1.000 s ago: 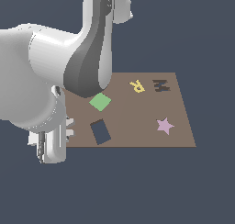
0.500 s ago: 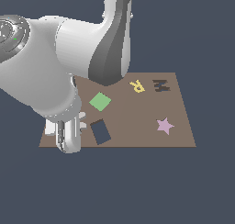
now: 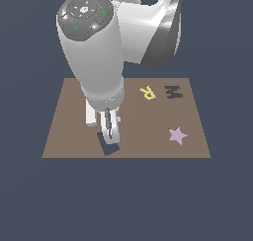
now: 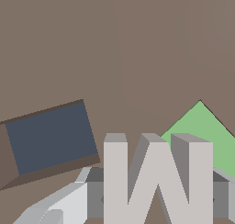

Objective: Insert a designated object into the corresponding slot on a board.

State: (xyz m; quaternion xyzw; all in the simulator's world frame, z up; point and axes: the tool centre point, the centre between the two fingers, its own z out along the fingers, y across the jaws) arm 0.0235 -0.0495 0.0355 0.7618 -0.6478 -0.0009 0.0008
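In the wrist view, the designated object, a light grey M-shaped block (image 4: 156,182), stands between the two fingers of my gripper (image 4: 157,202), which is shut on it. In the exterior view my gripper (image 3: 109,131) hangs low over the near left part of the brown board (image 3: 69,106), just above a dark rectangular hole (image 3: 110,148); the arm hides the block there. The slot (image 3: 173,92), a small dark M-shaped recess, lies at the board's far right, well apart from my gripper.
A yellow letter R (image 3: 147,92) lies next to the slot and a pink star (image 3: 177,135) sits near the board's right front. In the wrist view a green square (image 4: 202,131) and the dark rectangular hole (image 4: 50,136) lie under the gripper on the board (image 4: 137,44).
The arm has swung toward the exterior view's right, from beside the board's left edge to over its near left part. It now covers the green square.
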